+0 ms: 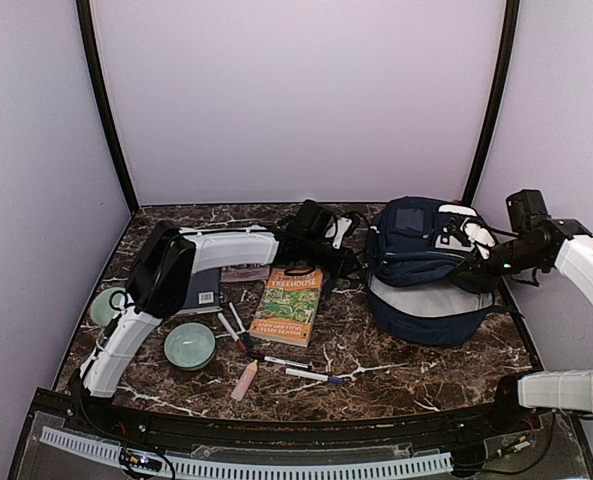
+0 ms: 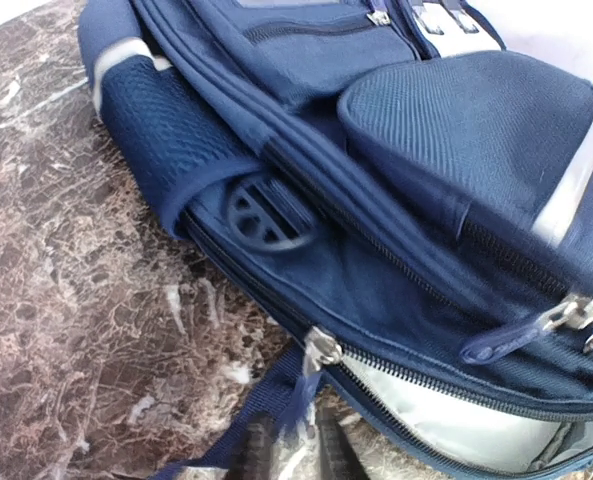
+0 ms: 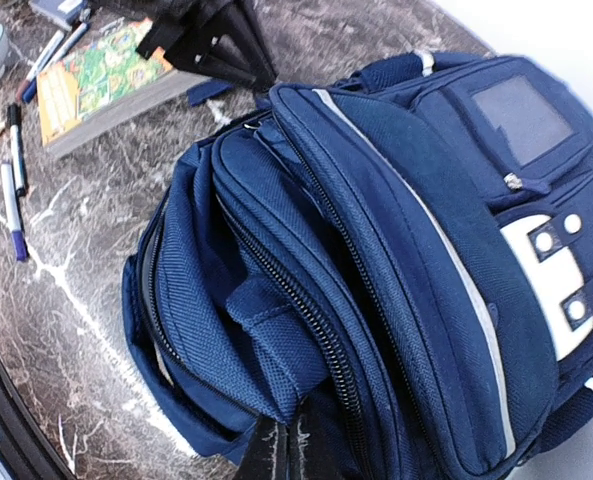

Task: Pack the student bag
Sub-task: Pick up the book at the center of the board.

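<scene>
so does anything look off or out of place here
Nothing looks spilled or broken. The pens lie scattered at mixed angles around the near end of the book, close to a bowl, and the backpack lies slumped on the right.

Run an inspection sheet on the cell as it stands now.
surface: dark marbled table, white veining.
job's things: student bag lying at right; one compartment looks open.
clutter: Treehouse book, navy book, two green bowls, markers, all left of the bag.
grippers: left claw slightly open near the bag's zip pull; right claw pinching the bag's edge fabric.
cables: wires at the front rail.
surroundings: pale walls, black corner poles.
</scene>
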Controlling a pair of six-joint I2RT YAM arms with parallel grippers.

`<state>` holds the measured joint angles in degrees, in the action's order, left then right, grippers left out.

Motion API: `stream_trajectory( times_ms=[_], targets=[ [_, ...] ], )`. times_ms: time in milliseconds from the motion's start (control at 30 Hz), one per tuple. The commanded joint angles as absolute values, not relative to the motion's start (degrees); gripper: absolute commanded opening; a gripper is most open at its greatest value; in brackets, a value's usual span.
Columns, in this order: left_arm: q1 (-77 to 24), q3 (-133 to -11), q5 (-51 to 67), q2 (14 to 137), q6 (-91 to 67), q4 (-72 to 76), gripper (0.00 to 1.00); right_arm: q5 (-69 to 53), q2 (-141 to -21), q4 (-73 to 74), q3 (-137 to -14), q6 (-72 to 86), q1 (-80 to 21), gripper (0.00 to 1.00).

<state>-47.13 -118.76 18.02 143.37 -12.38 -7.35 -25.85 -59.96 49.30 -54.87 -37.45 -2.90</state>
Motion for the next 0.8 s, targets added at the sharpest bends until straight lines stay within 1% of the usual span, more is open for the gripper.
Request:
stream_trajectory(
  times_ms=[0, 33, 100, 133, 200, 267, 367, 433, 600, 767],
  targets=[
    [-46.6, -114.7, 15.6, 134.3, -11.5, -9.7, 0.29, -25.1, -61.3, 47.6, -51.7, -41.3, -2.5, 0.02],
    [-46.6, -112.3, 15.0, 131.8, -11.0, -10.3, 0.33, -25.1, -61.4, 47.8, -51.0, -42.1, -2.5, 0.06],
    [-46.6, -107.4, 13.9, 127.0, -10.1, -11.3, 0.42, -25.7, -61.5, 49.0, -50.5, -43.9, -2.6, 0.23],
    [-46.6, -105.2, 13.4, 124.6, -9.7, -12.0, 0.46, -26.6, -61.6, 50.1, -50.9, -45.3, -2.7, 0.29],
    [-46.6, -100.2, 12.3, 120.3, -9.3, -13.1, 0.51, -28.1, -62.2, 52.3, -52.5, -47.0, -2.9, 0.38],
    [-46.6, -94.4, 10.6, 115.4, -9.4, -13.9, 0.53, -29.5, -63.0, 52.7, -54.4, -46.4, -3.5, 0.47],
    [-46.6, -89.0, 6.5, 110.5, -10.3, -16.7, 0.54, -30.2, -65.0, 47.9, -55.9, -39.8, -5.4, 0.5],
    [-46.5, -86.9, 3.1, 108.1, -11.3, -19.9, 0.59, -30.7, -66.9, 43.1, -56.3, -35.5, -7.6, 0.51],
    [-46.2, -81.8, -2.8, 102.6, -13.3, -25.2, 0.73, -31.4, -74.7, 36.6, -59.6, -27.9, -16.6, 0.51],
    [-44.9, -77.7, -3.6, 100.1, -16.1, -27.5, 0.79, -32.0, -84.2, 32.4, -65.6, -21.1, -24.8, 0.52]
  ],
)
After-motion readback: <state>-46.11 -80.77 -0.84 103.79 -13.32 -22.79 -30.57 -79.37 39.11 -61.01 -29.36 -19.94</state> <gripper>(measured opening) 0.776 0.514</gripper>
